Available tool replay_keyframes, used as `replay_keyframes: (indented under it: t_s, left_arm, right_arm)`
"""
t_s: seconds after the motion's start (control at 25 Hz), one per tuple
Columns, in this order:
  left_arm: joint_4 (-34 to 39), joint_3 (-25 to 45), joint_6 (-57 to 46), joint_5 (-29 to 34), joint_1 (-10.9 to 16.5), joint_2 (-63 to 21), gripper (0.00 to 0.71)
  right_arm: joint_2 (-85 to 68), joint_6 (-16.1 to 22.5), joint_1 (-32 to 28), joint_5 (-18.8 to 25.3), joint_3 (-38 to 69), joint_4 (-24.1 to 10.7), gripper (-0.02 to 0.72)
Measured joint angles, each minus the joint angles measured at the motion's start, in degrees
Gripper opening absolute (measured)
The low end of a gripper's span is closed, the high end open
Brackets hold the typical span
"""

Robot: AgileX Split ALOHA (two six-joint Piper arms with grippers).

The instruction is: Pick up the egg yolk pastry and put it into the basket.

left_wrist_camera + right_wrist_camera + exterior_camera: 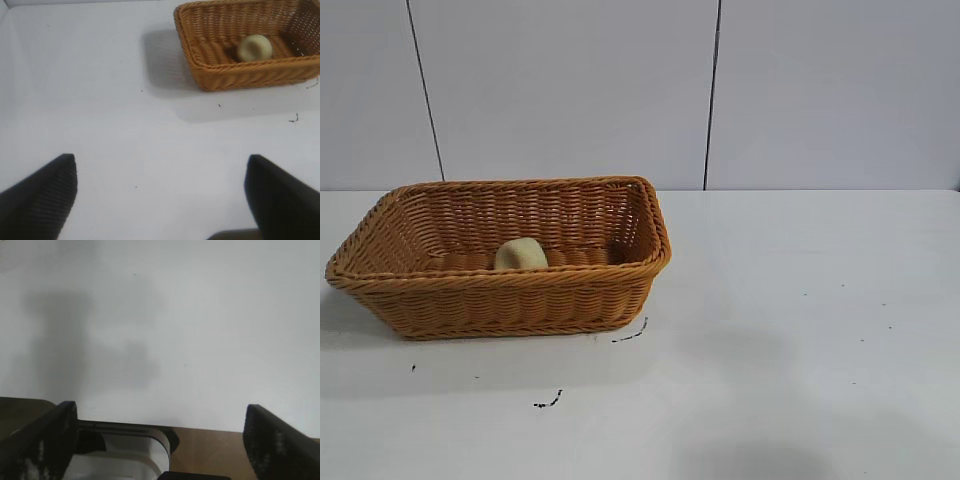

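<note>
The egg yolk pastry point(521, 254), a small pale yellow dome, lies inside the orange-brown wicker basket point(500, 297) at the left of the table. The left wrist view shows the pastry point(254, 48) in the basket point(240, 80) too, far from my left gripper point(161, 192), which is open and empty above bare table. My right gripper point(160, 440) is open and empty over the table's edge. Neither arm shows in the exterior view.
The white table point(790, 330) carries small dark marks point(548, 402) in front of the basket. A white wall point(570, 90) stands behind. In the right wrist view, a white rounded part point(125, 455) and a brown surface point(210, 450) lie beyond the table edge.
</note>
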Motion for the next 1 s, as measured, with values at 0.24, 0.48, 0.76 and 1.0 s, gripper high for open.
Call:
replay_keyframes:
  t_s: [0.24,0.48,0.76,1.0]
  left_arm:
    - [0.0,0.0,0.0,0.0,0.0,0.0,0.693]
    - [0.0,0.0,0.0,0.0,0.0,0.0,0.693]
    - [0.0,0.0,0.0,0.0,0.0,0.0,0.693]
    - [0.0,0.0,0.0,0.0,0.0,0.0,0.693]
  right_arm:
    - [-16.8,0.0,0.0,-3.7,5.2,0.0,0.647]
    - [-22.3,0.0,0.0,-4.3,5.2,0.0,0.647]
    - [-28.5,0.0,0.0,-4.3,5.4,0.0,0.647]
    - [-28.7,0.0,0.0,-4.3,5.4,0.1,0.647]
